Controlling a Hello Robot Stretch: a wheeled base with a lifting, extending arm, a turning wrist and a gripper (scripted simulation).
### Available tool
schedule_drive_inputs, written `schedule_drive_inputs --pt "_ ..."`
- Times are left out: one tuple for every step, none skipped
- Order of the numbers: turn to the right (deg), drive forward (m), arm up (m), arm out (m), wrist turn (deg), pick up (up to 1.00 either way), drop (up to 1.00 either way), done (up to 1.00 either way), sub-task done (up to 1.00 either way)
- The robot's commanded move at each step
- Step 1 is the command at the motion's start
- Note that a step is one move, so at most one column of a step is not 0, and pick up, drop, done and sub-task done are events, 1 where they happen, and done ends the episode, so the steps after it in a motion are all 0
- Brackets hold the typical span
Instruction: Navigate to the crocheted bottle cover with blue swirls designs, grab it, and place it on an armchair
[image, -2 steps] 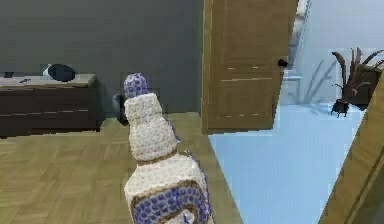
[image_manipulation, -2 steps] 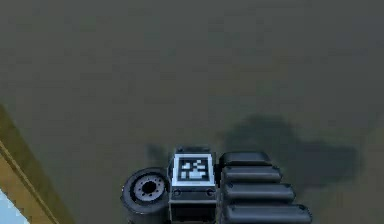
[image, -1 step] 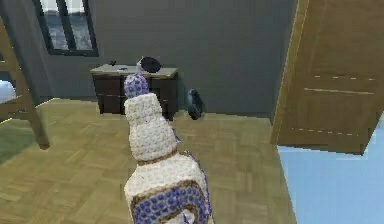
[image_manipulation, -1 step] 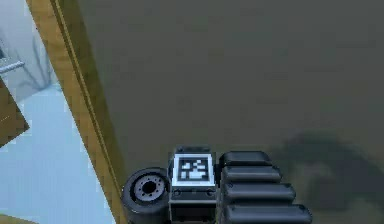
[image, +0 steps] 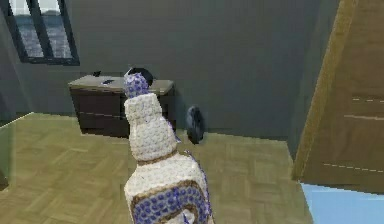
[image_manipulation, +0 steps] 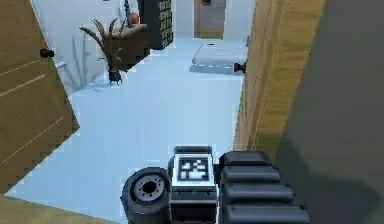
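Note:
A crocheted bottle cover (image: 152, 140), cream with blue swirl patterns, rises close up in the forward view's lower middle and runs off the bottom edge. In the arm side view the arm's dark bar (image_manipulation: 262, 190) lies along the bottom edge with a white marked square (image_manipulation: 193, 168) at its end. Left of that square is the gripper (image_manipulation: 147, 196), a round dark body. Its far end cannot be made out, so I cannot tell whether it holds anything.
Ahead, a dark wooden cabinet (image: 118, 105) stands against the grey wall under a window (image: 42, 30). A dark object (image: 196, 123) lies on the floor beside it, and a wooden door (image: 350, 100) is at the right. To the side, pale blue floor (image_manipulation: 150, 110) runs past a potted plant (image_manipulation: 108, 50) towards a low bed (image_manipulation: 220, 55).

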Motion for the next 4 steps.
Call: schedule_drive_inputs --pt "45.0 0.0 0.0 0.0 0.0 0.0 0.0 0.0 0.0" --pt "6.0 0.0 0.0 0.0 0.0 0.0 0.0 0.0 0.0" --pt "0.0 0.5 0.0 0.0 0.0 0.0 0.0 0.0 0.0" --pt "24.0 0.0 0.0 0.0 0.0 0.0 0.0 0.0 0.0"
